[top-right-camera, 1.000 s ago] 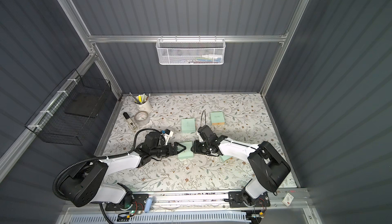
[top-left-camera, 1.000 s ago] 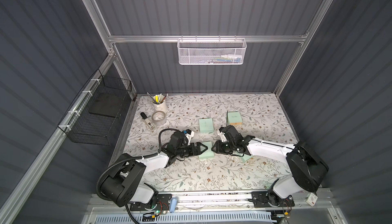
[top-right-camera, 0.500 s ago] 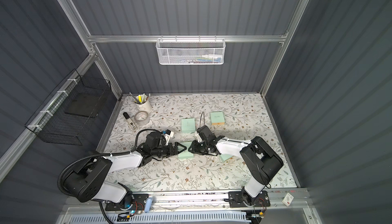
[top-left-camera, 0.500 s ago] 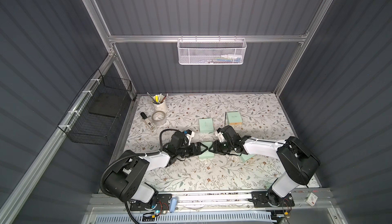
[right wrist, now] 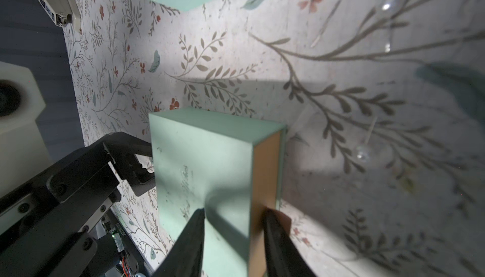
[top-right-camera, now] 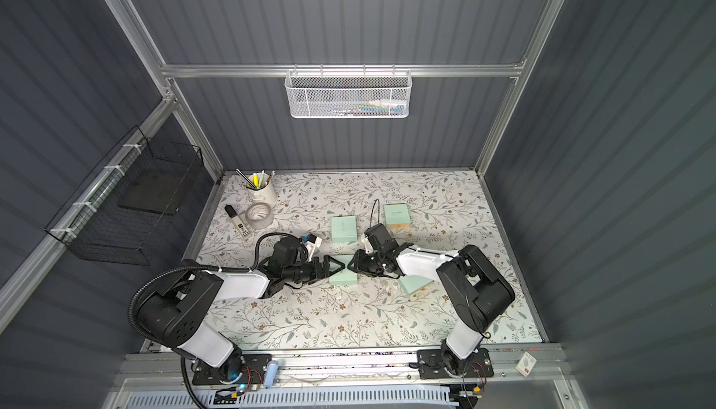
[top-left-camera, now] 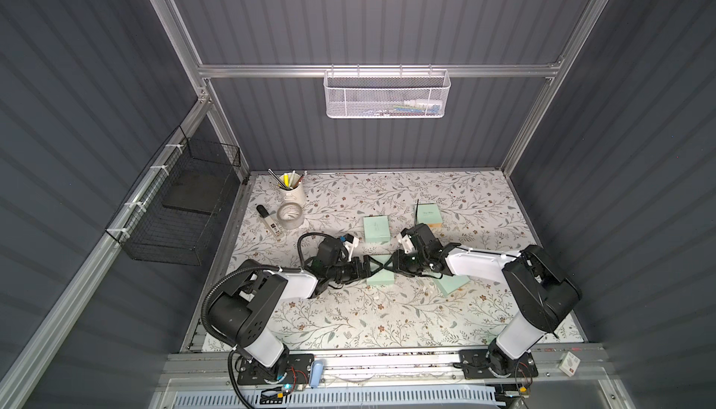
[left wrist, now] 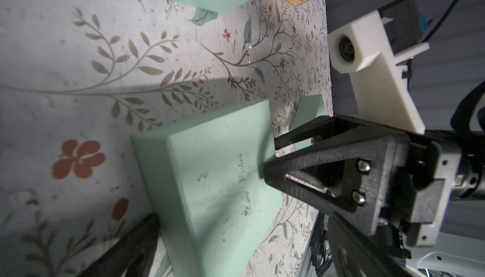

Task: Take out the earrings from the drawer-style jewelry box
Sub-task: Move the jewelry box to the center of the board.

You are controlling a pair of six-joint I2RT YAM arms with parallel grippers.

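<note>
The mint-green drawer-style jewelry box (top-left-camera: 381, 277) (top-right-camera: 343, 278) lies flat mid-table between both arms. My right gripper (right wrist: 233, 225) is shut on its near corner. One finger (right wrist: 191, 239) lies on the top face (right wrist: 204, 173), the other presses the tan drawer end (right wrist: 265, 173). My left gripper (left wrist: 236, 262) (top-left-camera: 372, 265) is open wide, and the box's opposite side (left wrist: 210, 173) sits between its fingers. Tiny pale earrings (left wrist: 248, 47) (right wrist: 363, 154) lie loose on the floral table beside the box. The right gripper (top-left-camera: 391, 265) meets the left one tip to tip in both top views.
A second mint box (top-left-camera: 376, 229) and a third with a tan end (top-left-camera: 430, 215) sit behind the grippers. An angled mint piece (top-left-camera: 453, 283) lies under the right forearm. A pen cup (top-left-camera: 290, 192), a tape roll (top-left-camera: 290, 215) and a marker (top-left-camera: 269, 221) stand at the back left.
The right arm has swung its elbow and shoulder leftward, keeping its gripper at the box's end. The left gripper has stayed open at the box's other side.
</note>
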